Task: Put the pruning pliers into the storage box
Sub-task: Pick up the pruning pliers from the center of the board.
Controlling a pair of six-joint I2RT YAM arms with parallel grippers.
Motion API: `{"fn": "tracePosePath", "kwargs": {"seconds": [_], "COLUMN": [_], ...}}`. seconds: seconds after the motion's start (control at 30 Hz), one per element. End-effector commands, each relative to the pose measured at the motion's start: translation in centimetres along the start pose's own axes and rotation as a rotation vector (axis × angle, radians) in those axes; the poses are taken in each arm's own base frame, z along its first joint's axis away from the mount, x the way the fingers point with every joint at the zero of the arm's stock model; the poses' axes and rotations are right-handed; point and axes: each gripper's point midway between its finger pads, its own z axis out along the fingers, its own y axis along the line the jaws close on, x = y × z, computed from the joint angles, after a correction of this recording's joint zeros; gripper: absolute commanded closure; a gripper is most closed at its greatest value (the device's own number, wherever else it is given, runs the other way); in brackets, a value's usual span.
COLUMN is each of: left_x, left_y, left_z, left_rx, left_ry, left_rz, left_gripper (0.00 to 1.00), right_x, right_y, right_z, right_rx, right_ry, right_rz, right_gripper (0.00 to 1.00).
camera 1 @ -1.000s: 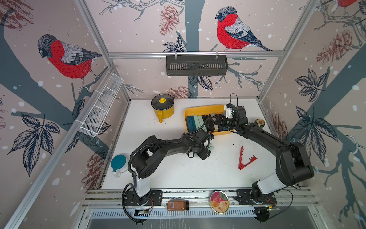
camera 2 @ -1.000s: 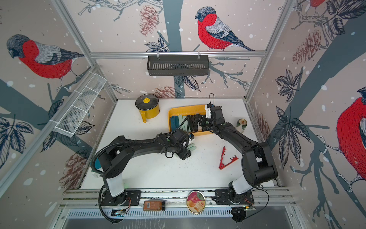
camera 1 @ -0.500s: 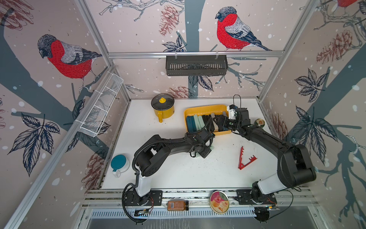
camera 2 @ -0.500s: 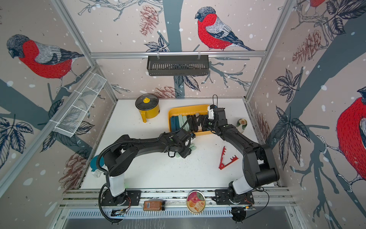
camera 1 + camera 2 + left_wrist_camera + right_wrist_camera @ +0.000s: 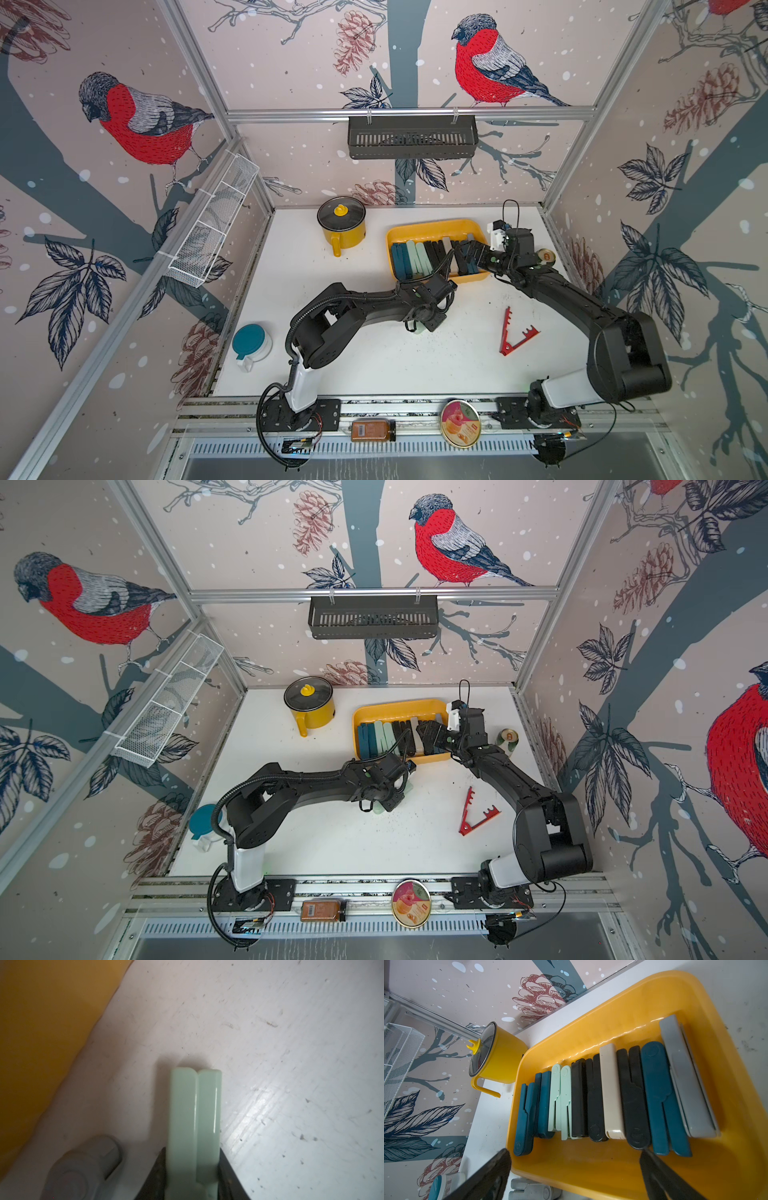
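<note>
Mint pliers [image 5: 195, 1115] sit clamped in my left pincer [image 5: 427, 321], with a dark finger [image 5: 228, 1180] pressed to each side of the two closed bars. The tool's free end points out over the scuffed white table [image 5: 291, 1064], its shadow close beneath. Whether it touches the surface I cannot tell. The tray [image 5: 31, 1043] lies just beside it, its straight edge close by in the left wrist view. In both top views only a sliver of the mint pliers [image 5: 377, 811] shows under the pincer, in front of the tray's near edge.

Inside the tray [image 5: 432, 224] a row of pliers [image 5: 610, 1093] lies side by side on the floor: teal at one end, then mint, black, beige, black, teal, and grey at the other end. My right pincer [image 5: 575, 1152] hangs over that row with its fingers wide apart, holding nothing. One fingertip [image 5: 646, 1154] is close to the end of a black pair; touching or not, I cannot tell.

The red pliers [image 5: 513, 336], spread in a V, lie on the table beside my right arm, well apart from the tray. A yellow pot [image 5: 341, 226] with a glass lid stands to one side of the tray near the back wall. A can [image 5: 508, 741] stands on the tray's other side, by my right wrist.
</note>
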Motion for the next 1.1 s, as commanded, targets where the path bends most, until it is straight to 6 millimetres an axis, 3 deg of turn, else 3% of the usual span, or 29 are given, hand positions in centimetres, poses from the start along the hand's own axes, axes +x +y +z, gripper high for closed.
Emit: {"fn": "tracePosePath", "kwargs": {"seconds": [0.0,0.17,0.5,0.8,0.93,1.0,1.07], "left_x": [0.2,-0.6,2.5,2.5,2.6,2.6,2.7], "left_y": [-0.6,-0.6,0.0,-0.6,-0.9,-1.0,-1.1], "left_z": [-0.8,-1.9,1.4,1.0,0.9,0.9,0.9], "left_rx": [0.031,0.033,-0.002,0.027,0.042,0.047,0.052], "left_ry": [0.009,-0.029,0.076,0.072,0.070,0.071,0.069], "left_rz": [0.004,0.000,0.009,0.007,0.007,0.006,0.003], "left_gripper": [0.84,0.77,0.49,0.37,0.41,0.55,0.77], "right_x": [-0.6,-0.7,-0.8,-0.8,-0.8,-0.8,-0.8], "right_y": [0.3,-0.5,-1.2,-1.6,-1.7,-1.7,-1.8], "right_z": [-0.6,-1.1,-1.7,-2.0,-2.1,-2.0,-2.1], "right_rx": [-0.022,-0.011,-0.002,0.000,0.000,0.001,0.004], "right_ry": [-0.025,-0.035,-0.040,-0.044,-0.046,-0.046,-0.049], "right_rz": [-0.011,0.001,0.011,0.020,0.025,0.026,0.026], "right_gripper": [0.03,0.03,0.03,0.03,0.03,0.03,0.03]}}
